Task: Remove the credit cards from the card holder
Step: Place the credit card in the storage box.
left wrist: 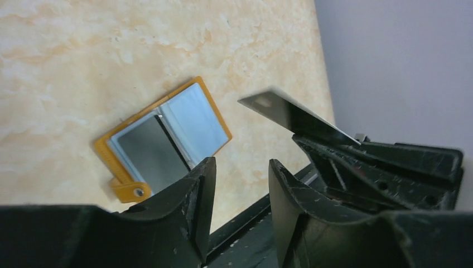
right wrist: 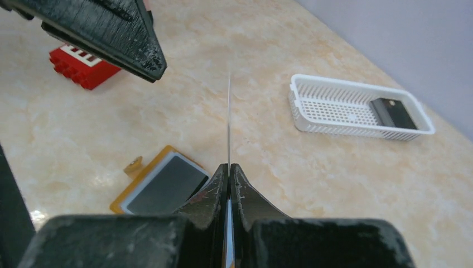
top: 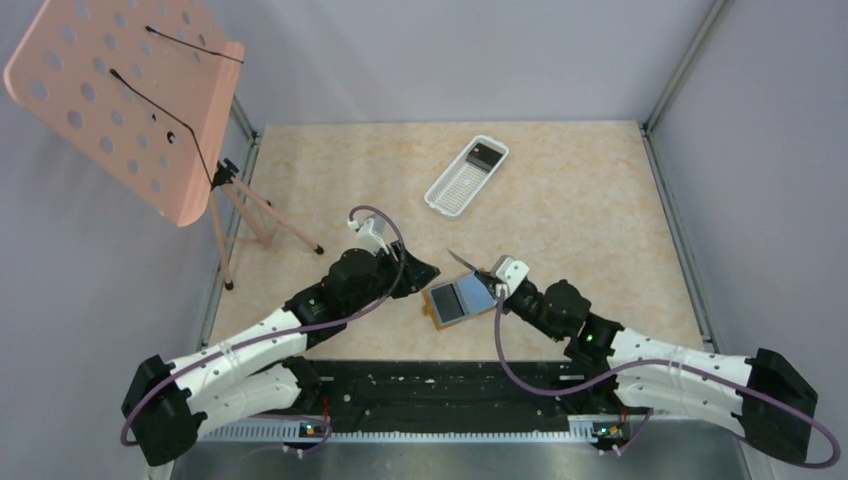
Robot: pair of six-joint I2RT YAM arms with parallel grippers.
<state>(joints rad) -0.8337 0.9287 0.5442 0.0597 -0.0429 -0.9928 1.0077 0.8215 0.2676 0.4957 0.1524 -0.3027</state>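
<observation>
The tan card holder [top: 456,302] lies open on the table between my arms, its blue-grey inner panels facing up. In the left wrist view the card holder [left wrist: 162,137] has its tab at the lower left. My right gripper [right wrist: 229,166] is shut on a thin credit card [right wrist: 228,117], seen edge-on and lifted above the holder [right wrist: 159,187]. From above, that credit card [top: 462,262] sticks out past the right gripper [top: 490,283]. My left gripper [left wrist: 241,173] is open with nothing between its fingers, just left of the held card [left wrist: 290,114].
A white slotted tray [top: 452,190] at the back centre holds a dark card [top: 487,156]. A pink perforated music stand [top: 130,100] on a tripod stands at the far left. A red toy block [right wrist: 83,67] lies beyond the left gripper's finger [right wrist: 111,33].
</observation>
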